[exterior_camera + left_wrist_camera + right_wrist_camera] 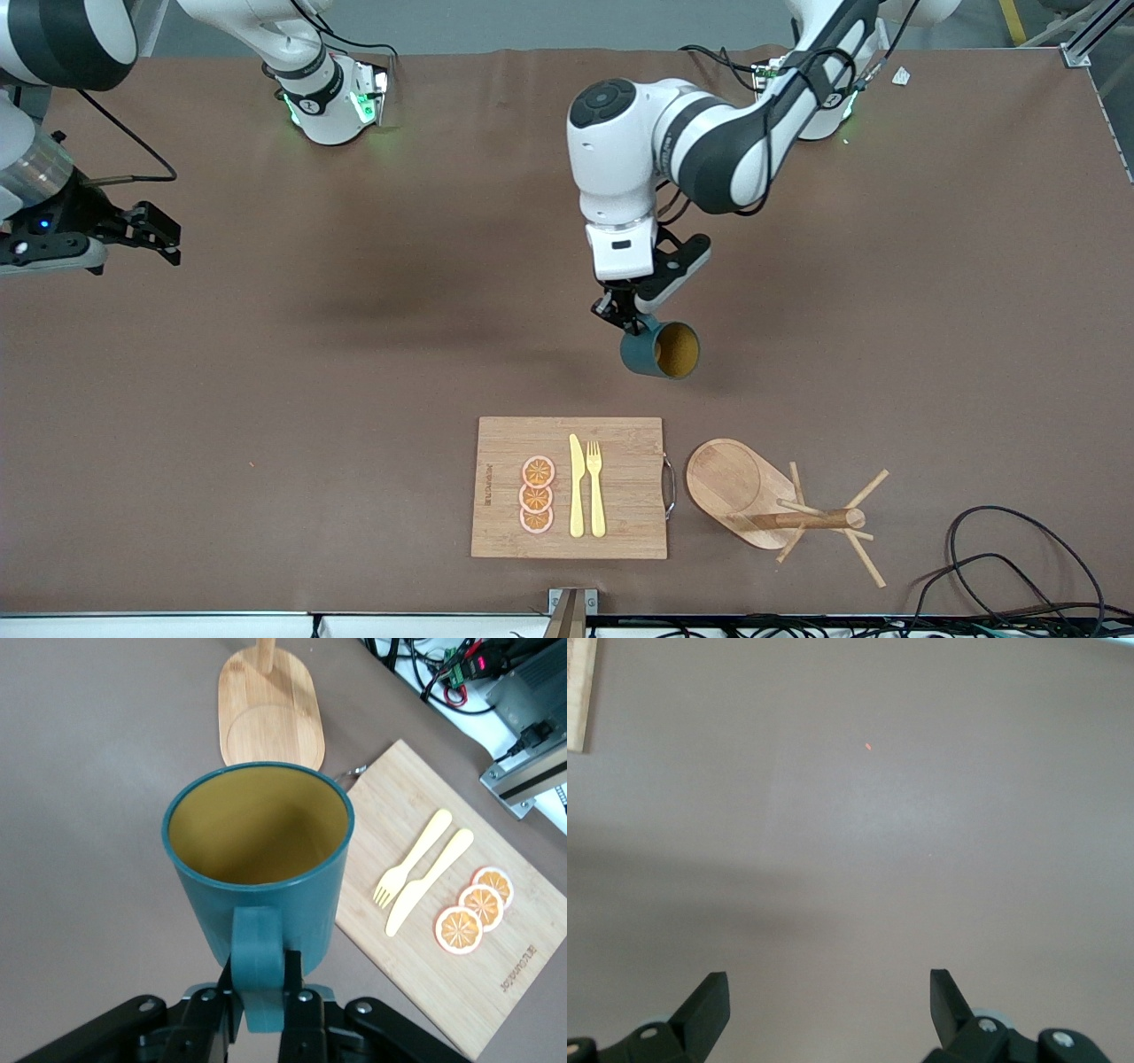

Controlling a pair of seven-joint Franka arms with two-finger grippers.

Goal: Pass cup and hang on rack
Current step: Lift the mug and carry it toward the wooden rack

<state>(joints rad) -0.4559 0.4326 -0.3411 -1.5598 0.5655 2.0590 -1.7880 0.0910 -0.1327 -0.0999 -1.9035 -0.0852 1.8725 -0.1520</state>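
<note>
My left gripper (625,317) is shut on the small side handle of the dark teal cup (660,349). It holds the cup in the air over the bare brown table, tipped so its yellowish-brown inside faces the front camera. In the left wrist view the fingers (306,992) clamp the handle and the cup (257,877) fills the middle. The wooden rack (780,507) stands beside the cutting board, toward the left arm's end; its oval base (270,722) shows past the cup's rim. My right gripper (164,237) hangs open and empty over the right arm's end of the table, its fingers (709,1005) wide apart.
A bamboo cutting board (571,487) lies near the table's front edge, carrying a yellow knife, a fork and three orange slices (537,494). Black cables (1019,567) trail at the front corner by the left arm's end. A corner of the board (578,691) shows in the right wrist view.
</note>
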